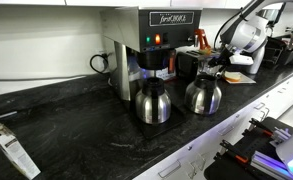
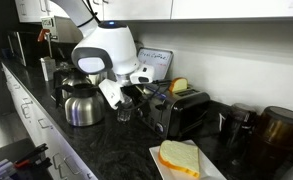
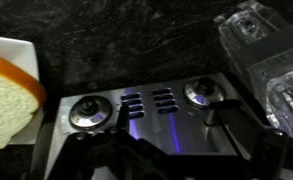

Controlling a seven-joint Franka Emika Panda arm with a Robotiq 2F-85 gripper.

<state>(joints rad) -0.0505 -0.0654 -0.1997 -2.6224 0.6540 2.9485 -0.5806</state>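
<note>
The fingers (image 2: pixel 138 93) stand open and empty over the left end of the toaster (image 2: pixel 182 112), which sits on the tabletop (image 2: pixel 106 150). Bread (image 2: pixel 179 157) lies on a plate (image 2: pixel 214 170) near the toaster.

Coffee maker (image 1: pixel 154 42) above steel carafe (image 1: pixel 153 103), second carafe (image 1: pixel 203 95) beside, on black counter (image 1: pixel 66 122).
</note>
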